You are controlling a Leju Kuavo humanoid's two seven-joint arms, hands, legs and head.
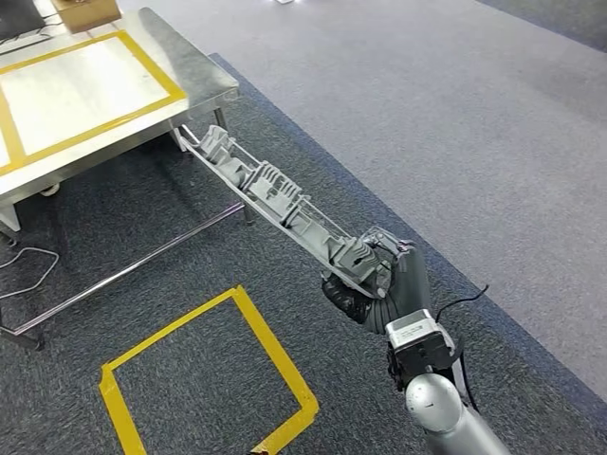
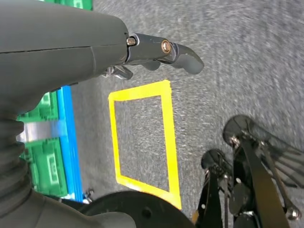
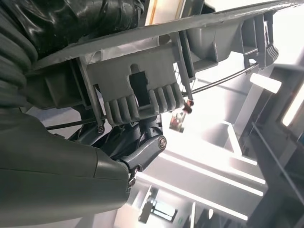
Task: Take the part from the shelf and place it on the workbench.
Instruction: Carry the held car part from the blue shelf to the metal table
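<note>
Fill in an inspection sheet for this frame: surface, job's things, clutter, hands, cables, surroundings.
Surface: metal workbench with a yellow-taped rectangle, top left in the head view; no part on it yet.
Job's things: long grey part, held at one end and stretching out toward the workbench's corner, above the carpet.
Clutter: cardboard box at the workbench's far edge.
Hands: right hand grips the part's near end; left hand holds nothing and hangs over the floor.
Cables: white cable on the carpet under the workbench; black cable at the right wrist.
Surroundings: grey carpet, yellow tape square on the floor, green crates.
</note>
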